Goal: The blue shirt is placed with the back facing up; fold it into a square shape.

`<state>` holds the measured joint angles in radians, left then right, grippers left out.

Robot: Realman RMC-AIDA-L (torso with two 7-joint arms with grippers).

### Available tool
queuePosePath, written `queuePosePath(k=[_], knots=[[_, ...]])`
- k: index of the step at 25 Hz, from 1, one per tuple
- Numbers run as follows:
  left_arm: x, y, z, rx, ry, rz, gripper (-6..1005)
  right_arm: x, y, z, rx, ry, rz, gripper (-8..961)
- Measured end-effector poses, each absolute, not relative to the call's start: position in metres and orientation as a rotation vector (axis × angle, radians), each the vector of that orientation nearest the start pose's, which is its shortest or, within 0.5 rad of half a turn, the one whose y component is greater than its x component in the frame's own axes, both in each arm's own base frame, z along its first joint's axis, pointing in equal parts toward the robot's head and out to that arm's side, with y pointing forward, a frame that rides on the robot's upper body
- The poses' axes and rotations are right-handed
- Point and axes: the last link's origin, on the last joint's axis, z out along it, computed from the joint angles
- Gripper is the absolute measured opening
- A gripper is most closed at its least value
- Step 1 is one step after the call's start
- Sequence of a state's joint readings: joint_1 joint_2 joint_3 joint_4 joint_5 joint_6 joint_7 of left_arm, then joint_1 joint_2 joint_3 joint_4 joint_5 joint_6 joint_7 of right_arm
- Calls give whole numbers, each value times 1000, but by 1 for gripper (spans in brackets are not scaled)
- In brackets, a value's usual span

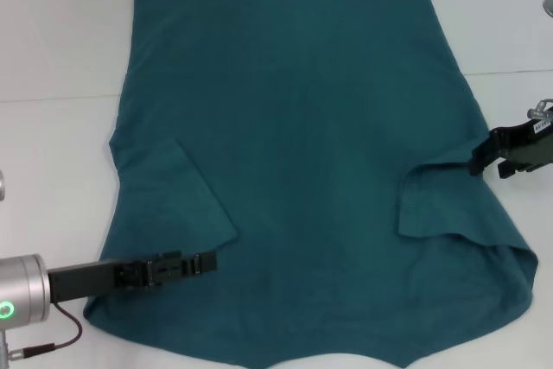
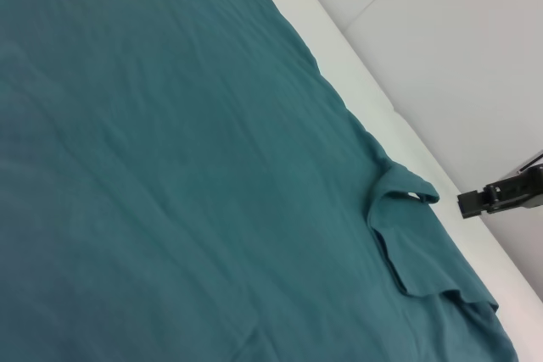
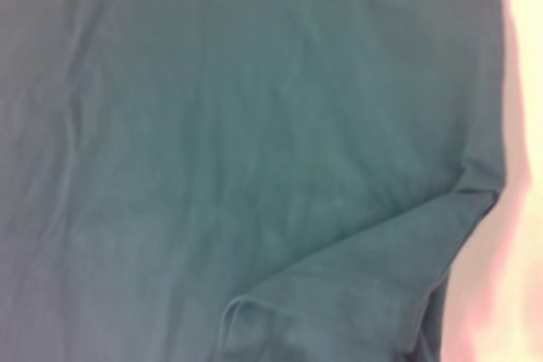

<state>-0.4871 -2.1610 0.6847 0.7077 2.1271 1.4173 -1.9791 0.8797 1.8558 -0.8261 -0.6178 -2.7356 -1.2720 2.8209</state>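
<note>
Large dark teal-blue soft cotton short-sleeved shirt point(image 1: 302, 153) lies flat, plain back up, on the white desk point(image 1: 52, 32), hem at the far side, collar end at the near edge. Both sleeves are already flipped inward: left sleeve point(image 1: 186, 196) forms a flat triangular flap, right sleeve point(image 1: 441, 205) is looser, its edge curled and puckered. Cloth is matte, limp, with shallow wrinkles across the back.

Left tool point(image 1: 194, 263) is low over the near-left part of the shirt, just below the left sleeve flap; cannot tell how its fingers stand, but it grips no fabric. Right tool point(image 1: 488, 157) is at the right side seam, beside the right sleeve fold; it is part open and grips no fabric either.

Likely step: side folds toward the middle. To do it well, pinch only the seam edge, lift low, carry both sides evenly, keep edges parallel, and flatten the curled right sleeve first so the final shape comes out square.
</note>
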Motion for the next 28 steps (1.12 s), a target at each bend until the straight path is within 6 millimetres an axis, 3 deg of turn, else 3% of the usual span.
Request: queuePosePath(k=[10,17,23,28], knots=[[-277,323,-31,-2446,-1507,-648,905,289,442,53,-1826,1656,15,507],[-278,323,-30,-2442,-1507,-651,904,278,458,47,-1789,1570,334,507],[-278,324,-29,-2439,-1516,-646,904,265,459,56,-1881,1545,425,507],[-286,320,-16,-2355,-1669,-666,904,258,444,79,-2023,1637,418,507]])
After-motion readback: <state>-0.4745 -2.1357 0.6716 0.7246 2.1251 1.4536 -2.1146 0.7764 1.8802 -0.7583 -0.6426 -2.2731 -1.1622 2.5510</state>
